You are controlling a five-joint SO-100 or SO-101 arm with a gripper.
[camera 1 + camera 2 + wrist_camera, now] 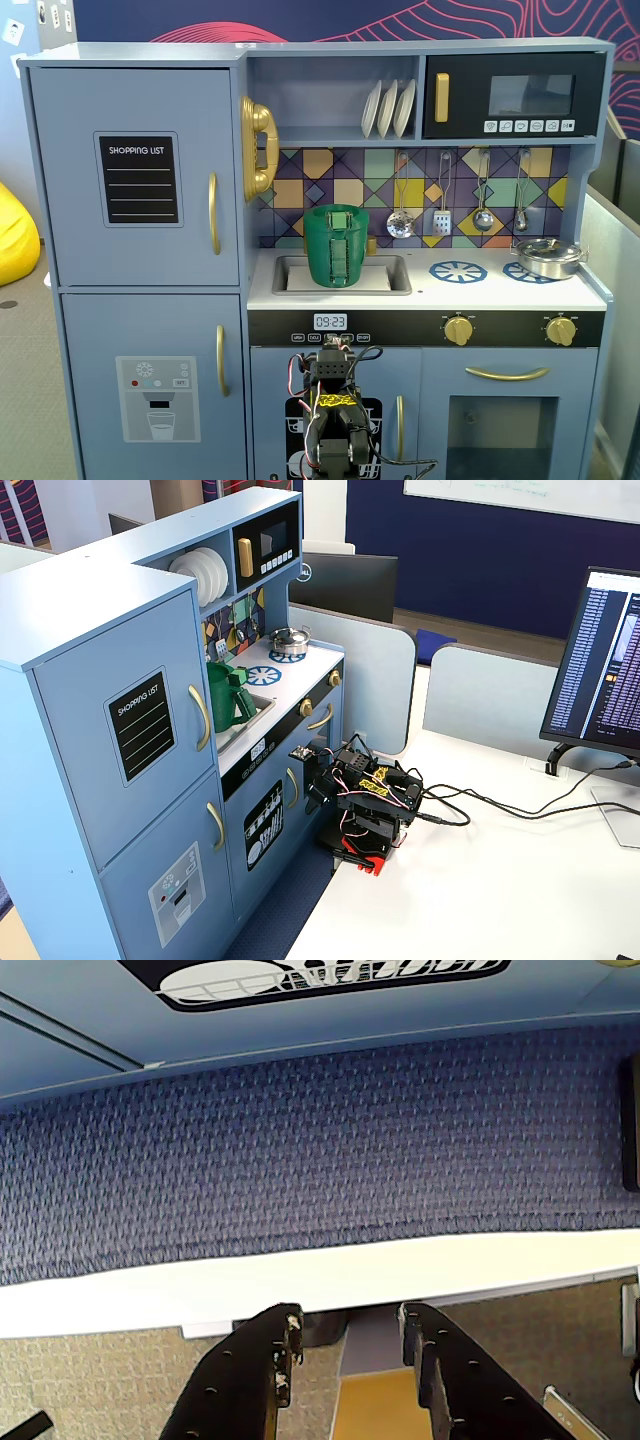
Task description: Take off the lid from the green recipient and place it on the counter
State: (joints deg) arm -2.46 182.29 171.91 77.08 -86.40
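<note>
Arm folded low at frame bottom, gripper narrowly parted & empty: raise it w/ fingers wide, square over lid atop green cup mid-frame.

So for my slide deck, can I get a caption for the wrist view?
Open gripper pointing down at blue carpet past the white table edge.

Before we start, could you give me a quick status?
Gripper open, empty, folded low. Lid on green recipient in sink. Nothing in the way.
</note>
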